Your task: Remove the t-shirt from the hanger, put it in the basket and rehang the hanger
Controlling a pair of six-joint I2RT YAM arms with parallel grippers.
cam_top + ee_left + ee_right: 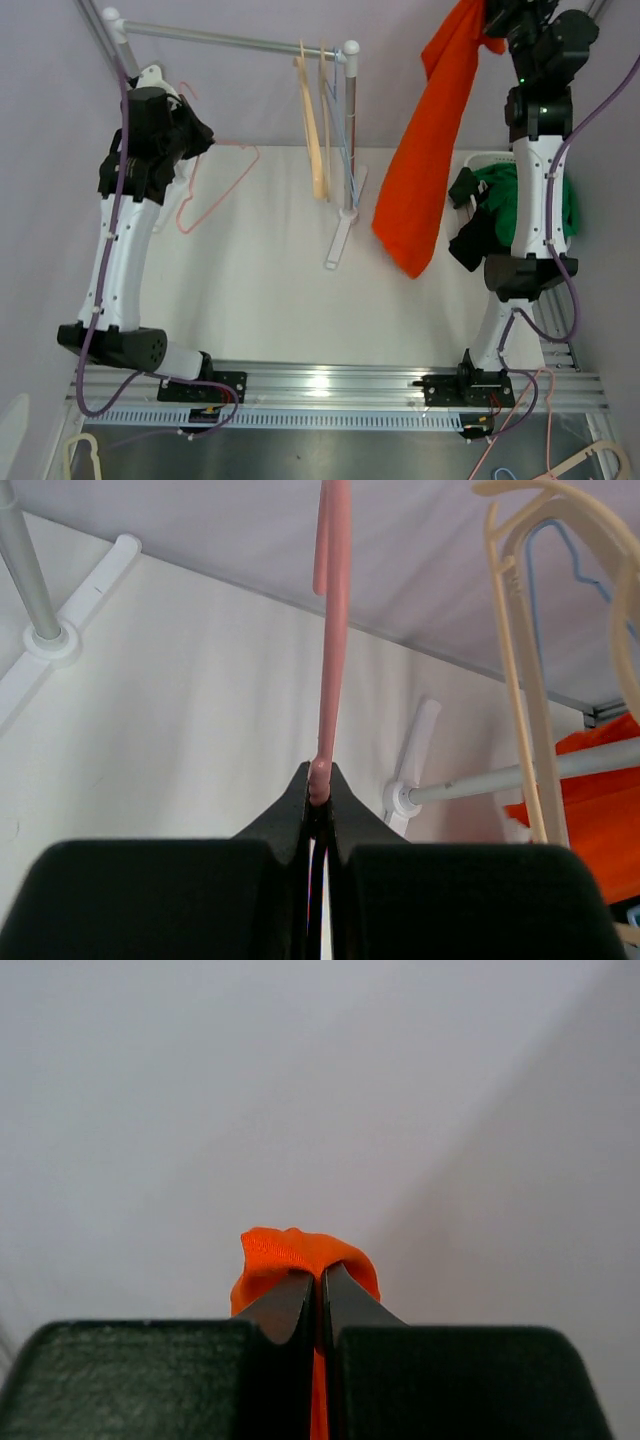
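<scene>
The orange t-shirt [425, 150] hangs free from my right gripper [492, 22], which is raised high at the top right and shut on a fold of it [300, 1253]. The shirt's lower end dangles near the table. My left gripper [190, 125] is shut on a bare pink hanger [215, 185], held at the left above the table. In the left wrist view the pink hanger [333, 630] rises straight from between the closed fingers. The shirt is off the hanger.
A clothes rail [230, 40] with a white foot [342, 235] stands at the back, holding cream and blue hangers [318, 125]. A white basket with green clothing [500, 195] sits at the right. More hangers [580, 465] lie beyond the table's near edge.
</scene>
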